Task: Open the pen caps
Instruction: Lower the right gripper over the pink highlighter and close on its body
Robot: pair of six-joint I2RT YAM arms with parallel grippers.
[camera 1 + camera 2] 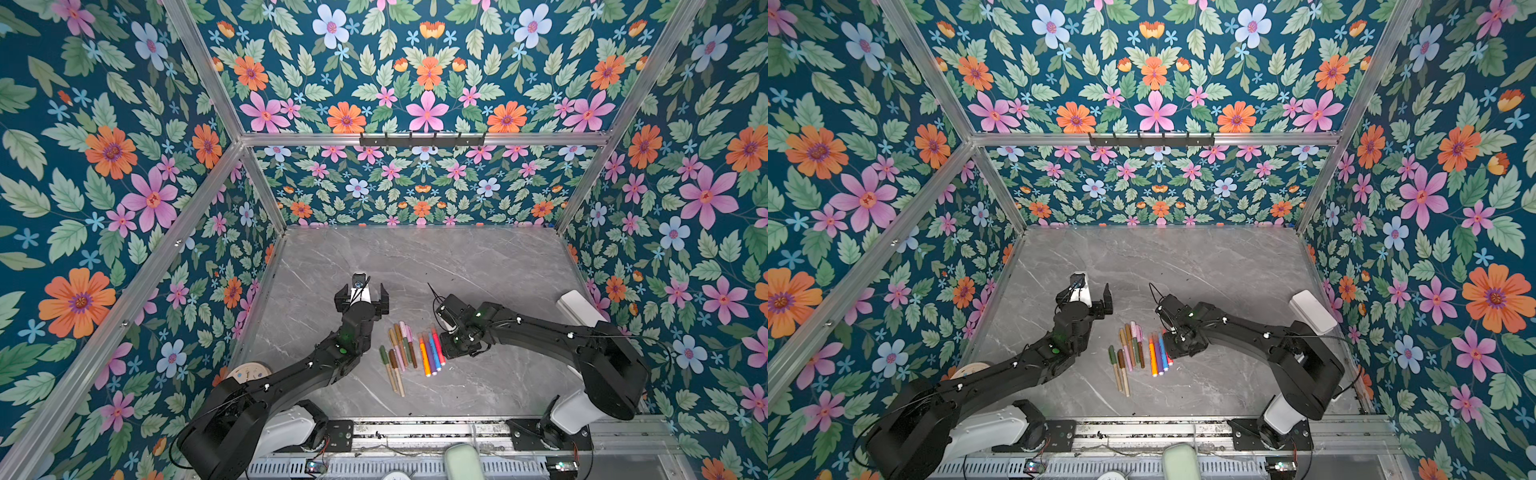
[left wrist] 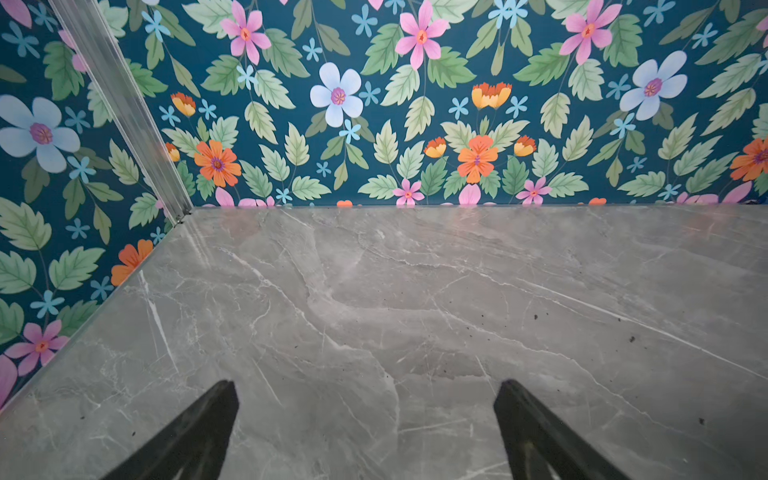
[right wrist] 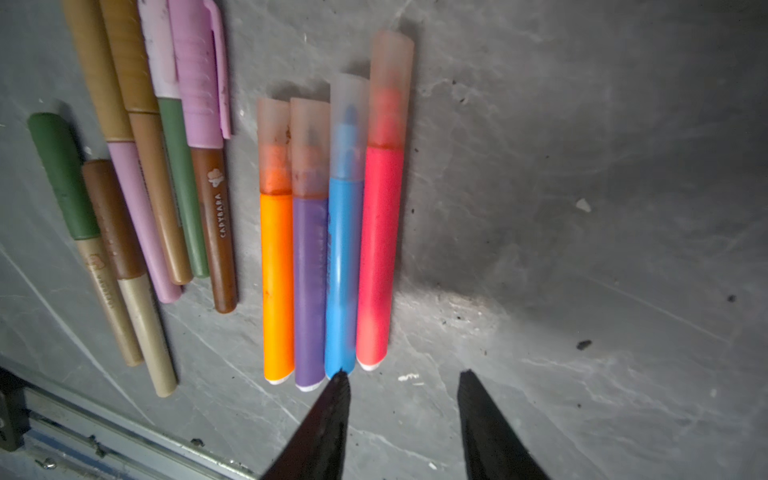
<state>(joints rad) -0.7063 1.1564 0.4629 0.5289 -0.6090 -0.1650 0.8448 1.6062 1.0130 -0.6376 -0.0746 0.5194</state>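
Observation:
Two groups of pens lie side by side on the grey marble table (image 1: pixel 415 257). The muted group (image 1: pixel 399 349) is olive, brown, tan and pink. The bright group (image 1: pixel 430 351) holds an orange pen (image 3: pixel 277 286), a purple pen (image 3: pixel 309 291), a blue pen (image 3: pixel 341 270) and a red pen (image 3: pixel 377 249). All four carry frosted pen caps (image 3: pixel 390 91). My right gripper (image 3: pixel 404 376) hovers at their white ends, jaws apart with nothing between; one fingertip (image 3: pixel 340 380) overlaps the blue pen's end. My left gripper (image 2: pixel 365 384) stands wide open over bare table, behind and left of the pens.
A white box (image 1: pixel 579 307) sits at the right wall. A round wooden object (image 1: pixel 249 372) lies partly under the left arm. The metal rail (image 1: pixel 415 428) runs along the front edge, with a pale green object (image 1: pixel 463 461) below it.

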